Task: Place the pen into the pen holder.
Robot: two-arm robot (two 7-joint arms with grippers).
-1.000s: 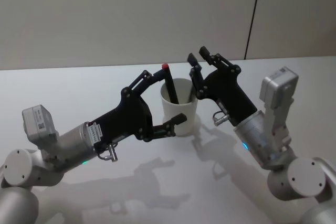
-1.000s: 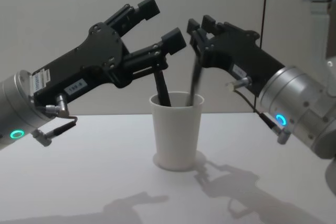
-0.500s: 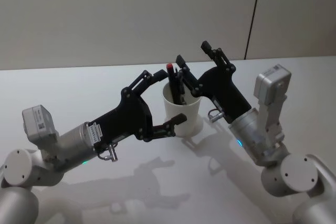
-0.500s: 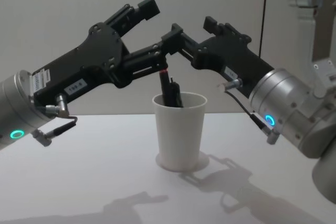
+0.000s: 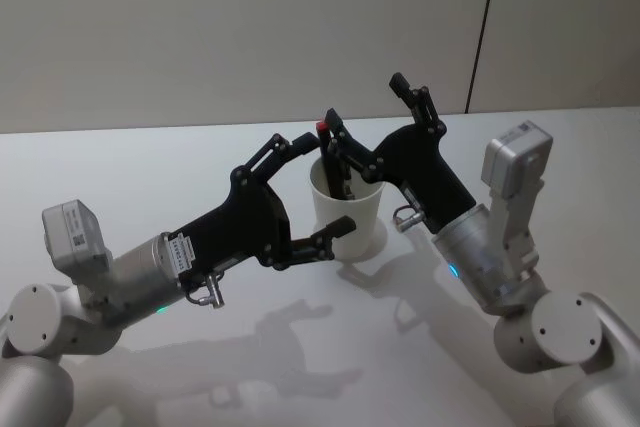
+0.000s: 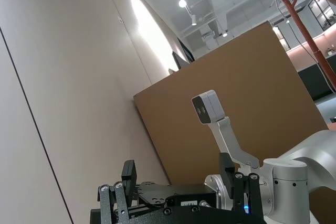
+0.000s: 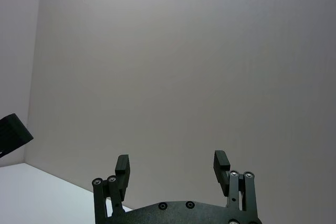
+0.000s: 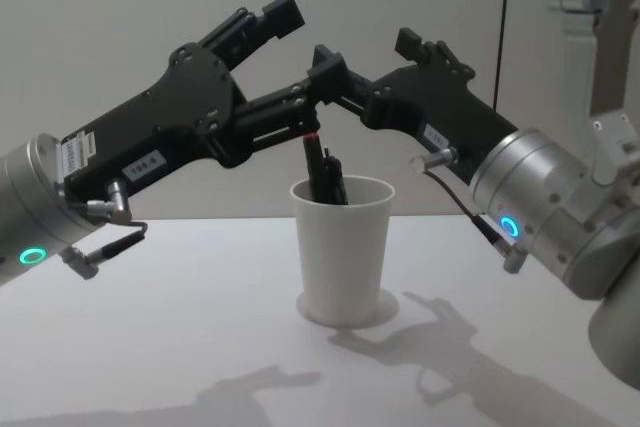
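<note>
The right end effector (image 8: 370, 67) hangs just above the cup's rim, fingers spread apart and gripping nothing; the right wrist view shows both fingertips (image 7: 122, 164) with only bare wall between them. One finger sits close beside the red tip of the pen. The left end effector (image 8: 290, 47) is opposite it, reaching in from the other side, also splayed wide and empty, one finger above the cup and the other lower, near its rim in the chest view and beside its wall in the head view.

And the pen (image 8: 320, 169) is in! It stands leaning inside the white paper cup (image 8: 342, 257), its lower end down in the cup and its upper end with the red band poking above the rim. The cup stands upright on the pale tabletop (image 8: 200, 327), between the two arms.

Judging by this, the placing looks done. What remains is for both arms to back clear without knocking the cup or the pen's exposed end.
</note>
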